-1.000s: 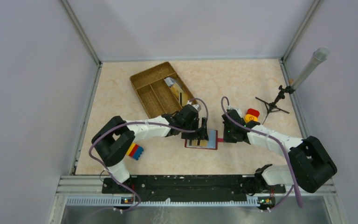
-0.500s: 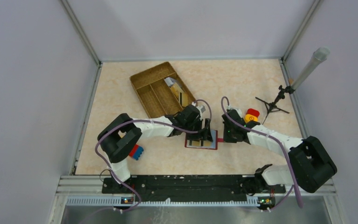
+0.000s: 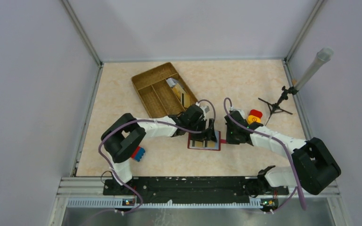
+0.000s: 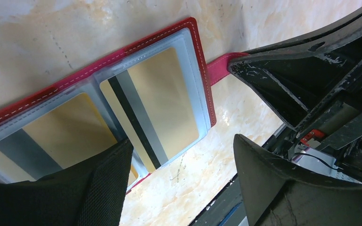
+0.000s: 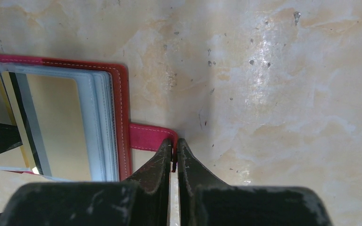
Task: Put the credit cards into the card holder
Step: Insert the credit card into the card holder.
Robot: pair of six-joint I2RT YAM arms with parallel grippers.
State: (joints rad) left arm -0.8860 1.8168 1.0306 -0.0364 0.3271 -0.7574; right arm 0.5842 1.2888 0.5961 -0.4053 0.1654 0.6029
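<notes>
The red card holder [image 3: 202,145] lies open on the table's middle. In the left wrist view its clear sleeves [image 4: 195,70] hold two gold credit cards with dark stripes [image 4: 162,101] [image 4: 70,129]. My left gripper [image 4: 184,183] hangs open over the holder's near edge; one finger [image 4: 75,188] covers part of the left card, and nothing is between the jaws. My right gripper [image 5: 175,146] is shut on the holder's red strap [image 5: 148,136], at the holder's right side [image 5: 120,108]. More credit cards [image 3: 180,92] lie in the woven tray [image 3: 151,96].
A yellow-red-blue toy block [image 3: 137,153] sits by the left arm's elbow. A yellow box with a red button [image 3: 254,116] stands right behind the right gripper. A small tripod with a tube [image 3: 283,96] stands at the far right.
My left gripper has slid a little to the right over the card holder. The right gripper has stayed shut on the strap.
</notes>
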